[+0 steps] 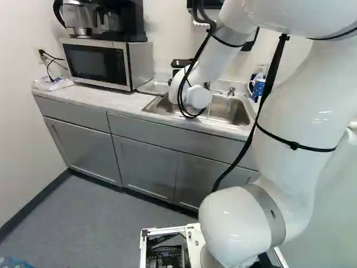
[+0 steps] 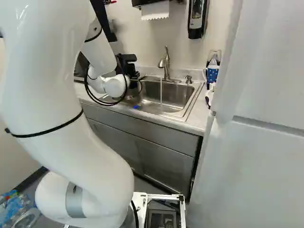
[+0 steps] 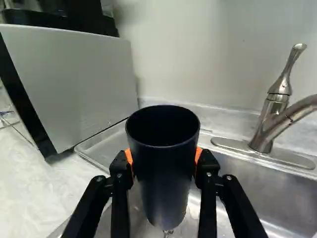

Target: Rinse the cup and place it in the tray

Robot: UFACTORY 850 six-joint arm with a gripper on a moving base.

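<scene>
Cup (image 3: 165, 171): black, tapering towards the base; held upright over the left part of the sink (image 2: 171, 97), open at the top; shows a small clear glint just under the base.
Gripper (image 2: 131, 71): closed on the cup from both sides, with orange pads (image 3: 197, 154) pressed to its wall.
Tray (image 3: 106, 141): shallow, grey; lies between the cup and the microwave (image 1: 95, 61), partly hidden behind the cup.
Faucet (image 2: 166, 64): stands behind the sink, to the right of the cup in the wrist view.
Water (image 2: 161, 92): falls in a thin stream into the sink, well apart from the gripper.
Blue piece (image 2: 136, 107): small, by the near edge of the sink; too small to identify.
Microwave: sits on the counter (image 1: 89, 99), beneath the coffee maker (image 1: 125, 21).
Blue mug (image 2: 212, 73): stands on the counter, beyond the sink's right end in the right base view.
Fridge (image 2: 256, 152): fills the right of that view.
</scene>
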